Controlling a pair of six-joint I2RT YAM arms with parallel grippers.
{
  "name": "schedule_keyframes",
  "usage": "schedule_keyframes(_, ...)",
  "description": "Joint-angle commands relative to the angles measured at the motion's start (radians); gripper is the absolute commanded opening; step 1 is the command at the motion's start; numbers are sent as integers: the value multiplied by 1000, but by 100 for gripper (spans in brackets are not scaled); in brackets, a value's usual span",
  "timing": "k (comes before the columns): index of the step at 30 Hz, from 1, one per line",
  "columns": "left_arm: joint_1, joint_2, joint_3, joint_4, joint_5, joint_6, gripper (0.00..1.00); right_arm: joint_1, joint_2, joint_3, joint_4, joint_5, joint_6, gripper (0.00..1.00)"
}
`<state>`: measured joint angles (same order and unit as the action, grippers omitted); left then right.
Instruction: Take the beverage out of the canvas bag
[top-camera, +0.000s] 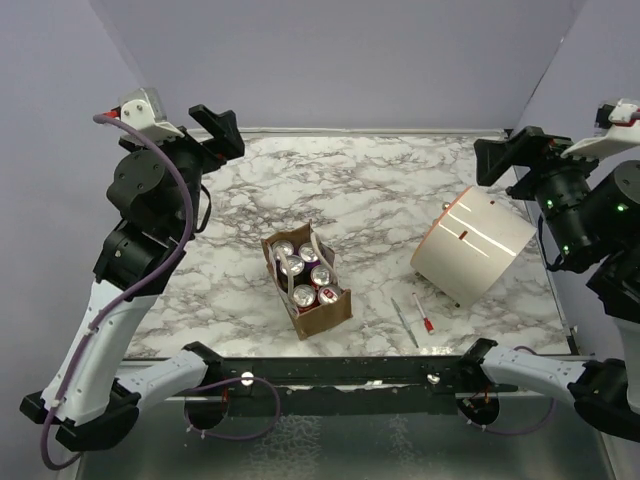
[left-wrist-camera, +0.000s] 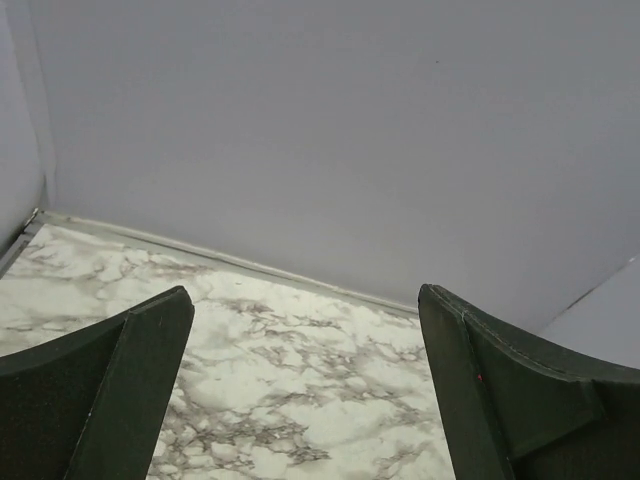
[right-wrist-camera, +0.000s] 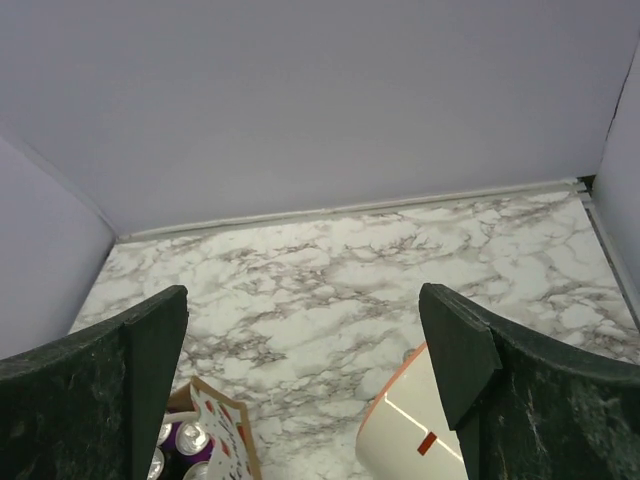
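The tan-brown canvas bag (top-camera: 322, 312) with white rope handles stands open near the table's front middle, holding several beverage cans (top-camera: 301, 266) with silver tops. Its corner and cans also show in the right wrist view (right-wrist-camera: 215, 435). My left gripper (top-camera: 222, 128) is open and empty, raised at the far left, well away from the bag; its fingers (left-wrist-camera: 130, 390) frame bare marble. My right gripper (top-camera: 505, 155) is open and empty, raised at the far right, its fingers (right-wrist-camera: 460, 350) wide apart.
A big cream cylinder (top-camera: 472, 243) with red lines lies on its side at the right, also in the right wrist view (right-wrist-camera: 410, 440). Two pens (top-camera: 412, 320) lie near the front edge. Purple walls enclose the marble table (top-camera: 380, 190).
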<state>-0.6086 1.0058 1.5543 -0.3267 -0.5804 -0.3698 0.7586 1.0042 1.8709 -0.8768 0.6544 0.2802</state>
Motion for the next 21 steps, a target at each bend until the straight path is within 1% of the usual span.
schedule_keyframes(1,144,-33,-40,-67,127,-75,99,-85,38,-20,-50,-138,14,99)
schedule_keyframes(2,194,-36,-54,-87,150,-81,99,-104,45,-28,-52,-161,17,99)
schedule_keyframes(5,286,-47,-70,-134,238,-96,99,-161,58,-75,-38,-250,19,99)
schedule_keyframes(10,406,-57,-82,-233,383,-137,99,-232,57,-179,5,-422,34,99)
schedule_keyframes(15,480,-88,-129,-282,531,-184,99,-277,83,-277,37,-583,47,99)
schedule_keyframes(19,513,-120,-207,-302,636,-246,99,-297,140,-290,39,-725,46,99)
schedule_keyframes(21,523,-132,-241,-315,686,-261,99,-304,160,-315,58,-819,67,99)
